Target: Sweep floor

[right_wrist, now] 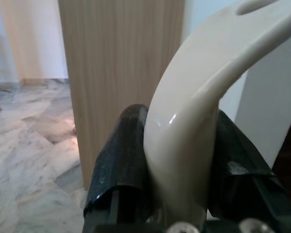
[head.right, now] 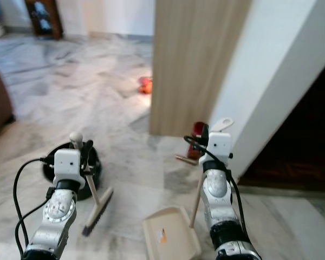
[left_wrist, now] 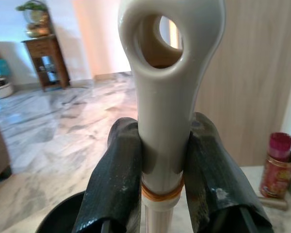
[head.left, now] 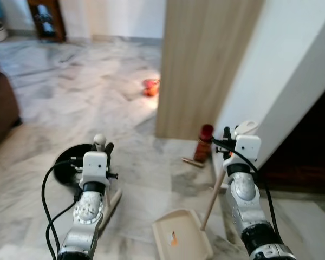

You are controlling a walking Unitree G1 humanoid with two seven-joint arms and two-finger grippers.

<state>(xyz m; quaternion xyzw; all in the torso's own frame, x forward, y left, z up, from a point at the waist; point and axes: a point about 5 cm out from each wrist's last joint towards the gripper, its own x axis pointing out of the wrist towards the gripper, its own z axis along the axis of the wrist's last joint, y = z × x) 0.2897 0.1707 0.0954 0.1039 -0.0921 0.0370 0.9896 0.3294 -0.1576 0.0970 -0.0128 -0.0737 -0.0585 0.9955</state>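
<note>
Left pincer [left_wrist: 162, 189] clamping cream plastic broom handle [left_wrist: 167, 97], right pincer [right_wrist: 177, 170] clamping beige dustpan's handle [right_wrist: 194, 111]; keep pan [head.left: 181, 235] flat w/ floor, lower frame.

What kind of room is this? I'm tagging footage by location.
Likely a home living area: marble floor, a brown sofa edge, a wooden side table by the far wall.

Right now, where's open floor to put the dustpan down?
Open marble between the broom head and dustpan, and the wide stretch toward the orange object. Crowded at the wooden panel's foot: red can and debris; black round object by the left claw.
</note>
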